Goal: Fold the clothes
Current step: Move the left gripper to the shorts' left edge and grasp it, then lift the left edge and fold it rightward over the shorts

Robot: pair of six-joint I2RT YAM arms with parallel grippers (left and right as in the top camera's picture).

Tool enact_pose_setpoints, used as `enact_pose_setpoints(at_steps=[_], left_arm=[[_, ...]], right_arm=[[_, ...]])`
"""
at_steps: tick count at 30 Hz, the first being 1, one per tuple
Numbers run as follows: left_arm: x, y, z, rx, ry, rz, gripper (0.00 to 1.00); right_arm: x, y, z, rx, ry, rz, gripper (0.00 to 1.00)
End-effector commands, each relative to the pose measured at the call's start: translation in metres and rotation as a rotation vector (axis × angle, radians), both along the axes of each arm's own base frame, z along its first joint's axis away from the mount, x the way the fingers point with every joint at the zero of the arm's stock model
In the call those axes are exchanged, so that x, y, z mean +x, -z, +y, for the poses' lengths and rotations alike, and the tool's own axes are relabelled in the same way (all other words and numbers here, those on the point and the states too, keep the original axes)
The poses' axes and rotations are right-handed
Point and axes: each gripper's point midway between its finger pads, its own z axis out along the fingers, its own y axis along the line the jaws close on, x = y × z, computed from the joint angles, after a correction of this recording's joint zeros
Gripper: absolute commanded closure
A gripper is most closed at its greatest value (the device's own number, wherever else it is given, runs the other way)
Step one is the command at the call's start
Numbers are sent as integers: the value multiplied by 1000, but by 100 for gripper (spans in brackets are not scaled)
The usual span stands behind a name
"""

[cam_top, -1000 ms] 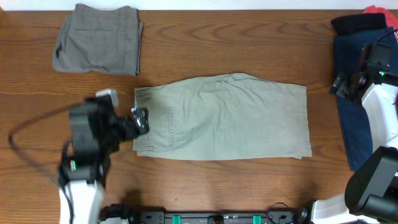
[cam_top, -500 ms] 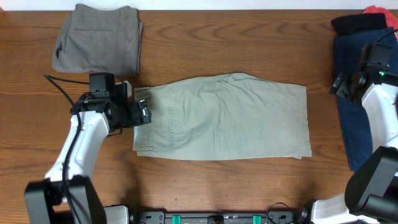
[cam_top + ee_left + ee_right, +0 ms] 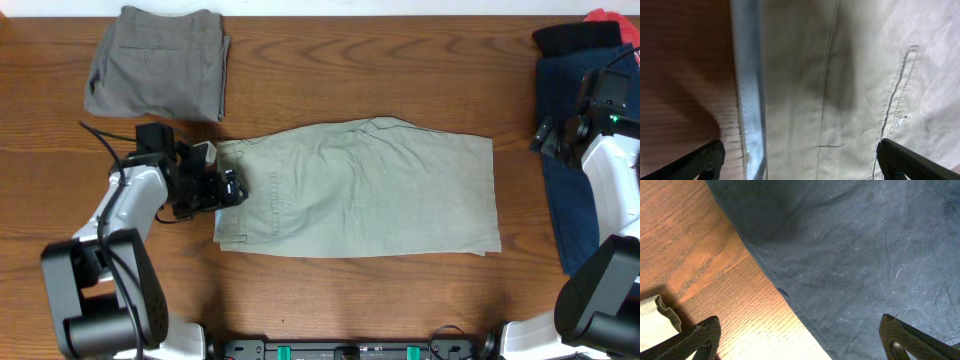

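Since the khaki shorts (image 3: 370,190) lie flat across the middle of the bench (image 3: 380,310), I judge the step in hand is taking hold of the waistband end for a fold.

From overhead, my left gripper (image 3: 232,188) sits at the shorts' 9 o'clock edge. My right gripper (image 3: 547,135) hangs out at 3 o'clock, above the navy garment (image 3: 562,215). Folded grey shorts (image 3: 158,62) lie at 11 o'clock. A black garment (image 3: 575,38) and a red garment (image 3: 603,15) sit at 1 o'clock. All are apart from the khaki pair, so I see nothing blocking a fold.

In the left wrist view, the jaws stand wide apart and hold nothing. They straddle the pale blue waistband (image 3: 750,100), with bare wood on one side and a pocket seam (image 3: 896,85) on the other. Next, I reckon, this gripper must drop and pinch that hem cleanly.

In the right wrist view, the jaws are likewise spread and empty over navy cloth. That arm likely needs to come across to the shorts' 3 o'clock edge to help.
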Motion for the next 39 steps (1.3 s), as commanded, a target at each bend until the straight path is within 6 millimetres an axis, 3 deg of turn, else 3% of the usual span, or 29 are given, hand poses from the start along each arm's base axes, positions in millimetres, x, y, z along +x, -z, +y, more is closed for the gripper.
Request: enact_pose_setpoints(at_steps=[1, 9, 22, 29, 32, 37, 39], left_arm=[[0, 7, -7, -46, 38, 11, 2], [-7, 27, -4, -31, 61, 66, 2], [-20, 26, -12, -77, 58, 121, 2], [-19, 25, -13, -85, 57, 119, 38], [-19, 25, -14, -90, 55, 119, 48], [-19, 25, -14, -89, 55, 119, 89], [-19, 25, -13, -89, 54, 119, 94]], right_arm=[[-2, -4, -4, -20, 3, 1, 1], [-2, -4, -4, -20, 3, 1, 1], [-2, -4, -4, -20, 3, 1, 1], [-2, -4, -4, -20, 3, 1, 1], [-2, -4, -4, -20, 3, 1, 1], [-2, -4, -4, -20, 3, 1, 1], [-2, -4, -4, -20, 3, 1, 1]])
